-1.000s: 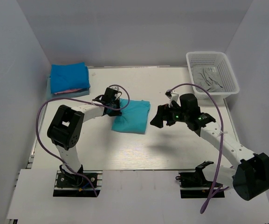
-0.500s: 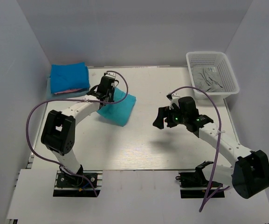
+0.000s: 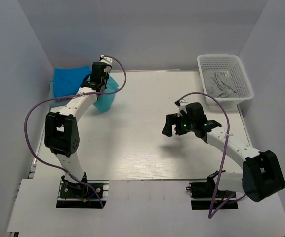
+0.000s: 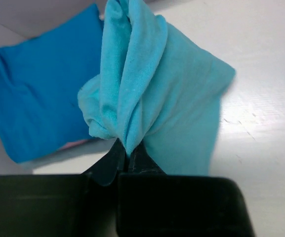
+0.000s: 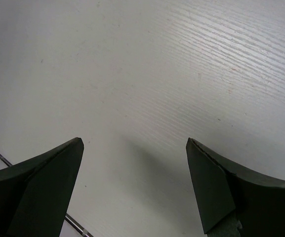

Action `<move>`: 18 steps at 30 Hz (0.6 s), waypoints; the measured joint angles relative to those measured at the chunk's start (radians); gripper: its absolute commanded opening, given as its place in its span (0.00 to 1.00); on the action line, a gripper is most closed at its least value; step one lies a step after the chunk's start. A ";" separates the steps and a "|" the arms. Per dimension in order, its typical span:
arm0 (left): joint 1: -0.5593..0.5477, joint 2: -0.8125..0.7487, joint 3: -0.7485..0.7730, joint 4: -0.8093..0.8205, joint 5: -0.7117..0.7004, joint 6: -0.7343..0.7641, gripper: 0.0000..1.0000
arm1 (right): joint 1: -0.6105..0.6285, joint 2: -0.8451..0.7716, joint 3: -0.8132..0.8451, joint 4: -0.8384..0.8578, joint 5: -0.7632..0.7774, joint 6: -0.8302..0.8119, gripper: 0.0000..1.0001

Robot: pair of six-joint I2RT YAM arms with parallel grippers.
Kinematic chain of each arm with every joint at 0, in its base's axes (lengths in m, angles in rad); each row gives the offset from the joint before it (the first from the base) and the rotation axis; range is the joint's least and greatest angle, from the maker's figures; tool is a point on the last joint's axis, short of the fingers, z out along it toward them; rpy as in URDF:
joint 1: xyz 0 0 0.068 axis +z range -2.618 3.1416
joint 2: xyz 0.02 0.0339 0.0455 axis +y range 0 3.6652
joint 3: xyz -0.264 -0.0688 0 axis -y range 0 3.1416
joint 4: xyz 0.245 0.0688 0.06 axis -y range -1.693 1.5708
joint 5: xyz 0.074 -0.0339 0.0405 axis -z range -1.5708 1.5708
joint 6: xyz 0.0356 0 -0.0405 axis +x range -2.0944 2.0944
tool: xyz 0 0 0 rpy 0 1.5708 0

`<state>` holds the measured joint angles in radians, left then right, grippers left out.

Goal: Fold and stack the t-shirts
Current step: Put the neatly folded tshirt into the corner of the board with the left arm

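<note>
1. Tee (image 4: 157,94), the turquoise one, hangs bunched from the left gripper (image 4: 127,157) at the table's (image 3: 142,148) far-left side, just beside the stack (image 3: 68,81) and partly overlapping its near edge.
2. The step in hand looks like placing this tee on the stack. To do it well, carry the tee until it is squarely above the deep-blue top layer. Lower it until the free edge lands first, then draw the gripper across so the cloth lies flat before letting go.
3. The cloth is gathered into ridges where it is pinched. Dropped from here, it would likely land crumpled or half off the stack, and a low sweep could drag the top layer askew.
4. The left fingers are pressed together on a fold of the tee, with nothing else between them.
5. From above, I cannot tell whether the tee's lower edge touches the table or hangs just clear.
6. The right gripper (image 3: 170,124) hovers over bare table, well apart from the tee. Its fingers (image 5: 43,182) are spread wide and hold nothing.
</note>
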<state>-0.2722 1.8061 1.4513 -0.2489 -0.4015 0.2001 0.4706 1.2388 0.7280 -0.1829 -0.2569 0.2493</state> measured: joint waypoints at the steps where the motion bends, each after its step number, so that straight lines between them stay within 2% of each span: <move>1: 0.014 0.010 0.023 0.003 0.003 0.017 0.00 | 0.000 0.005 0.000 0.001 0.000 0.000 0.90; 5: 0.062 0.066 0.130 -0.019 0.032 0.062 0.00 | -0.002 0.034 0.002 0.006 0.000 0.000 0.90; 12: 0.153 0.253 0.460 -0.121 0.096 0.073 0.00 | -0.002 0.079 0.003 0.007 -0.012 0.002 0.90; 15: 0.196 0.292 0.538 -0.158 0.130 0.073 0.00 | -0.002 0.087 0.010 0.007 -0.014 0.002 0.90; 18: 0.238 0.296 0.555 -0.179 0.156 0.072 0.00 | -0.002 0.095 0.022 0.010 -0.015 0.002 0.90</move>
<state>-0.0338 2.1021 2.0060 -0.4274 -0.2455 0.2718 0.4686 1.3338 0.7502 -0.1734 -0.2722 0.2508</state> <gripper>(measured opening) 0.057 0.904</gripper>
